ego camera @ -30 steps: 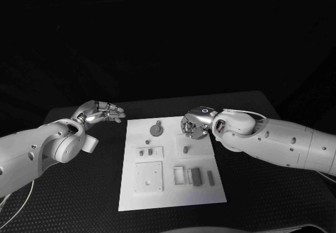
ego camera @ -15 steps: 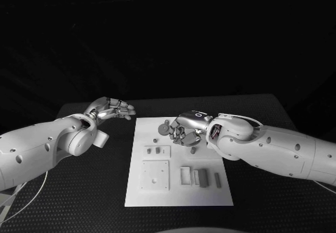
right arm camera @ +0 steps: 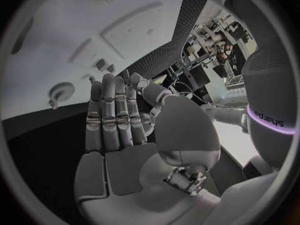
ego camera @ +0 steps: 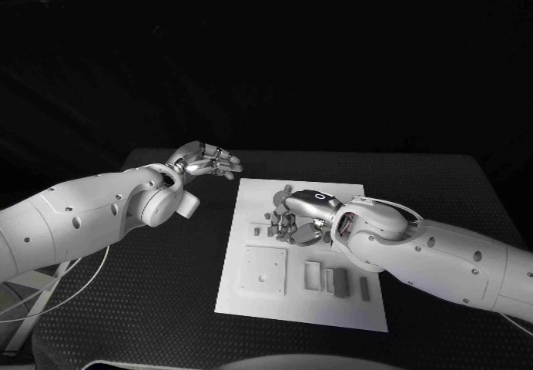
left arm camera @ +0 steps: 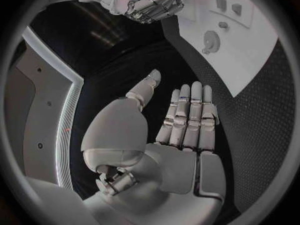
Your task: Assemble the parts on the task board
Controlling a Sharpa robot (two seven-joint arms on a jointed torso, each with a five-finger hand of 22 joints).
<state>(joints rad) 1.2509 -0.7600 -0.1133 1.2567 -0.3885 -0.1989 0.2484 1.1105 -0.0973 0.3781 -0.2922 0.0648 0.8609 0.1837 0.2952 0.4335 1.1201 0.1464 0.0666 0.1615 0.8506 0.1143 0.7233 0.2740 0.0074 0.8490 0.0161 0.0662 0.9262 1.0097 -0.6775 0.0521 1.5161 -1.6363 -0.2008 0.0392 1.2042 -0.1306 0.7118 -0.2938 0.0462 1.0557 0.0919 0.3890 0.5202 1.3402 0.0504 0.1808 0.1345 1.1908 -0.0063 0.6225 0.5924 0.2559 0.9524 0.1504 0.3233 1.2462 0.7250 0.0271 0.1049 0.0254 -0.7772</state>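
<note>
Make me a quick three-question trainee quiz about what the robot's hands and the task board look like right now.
1. True or false: the left hand holds a part.
2. Which hand is over the task board? A) left B) right C) both
3. Fill in: the gear-shaped part lies on the ____.

Key: 1 false, its fingers are apart and hold nothing. 2 B, the right hand is over the board, while the left is above the black table beside it. 3 task board.
</note>
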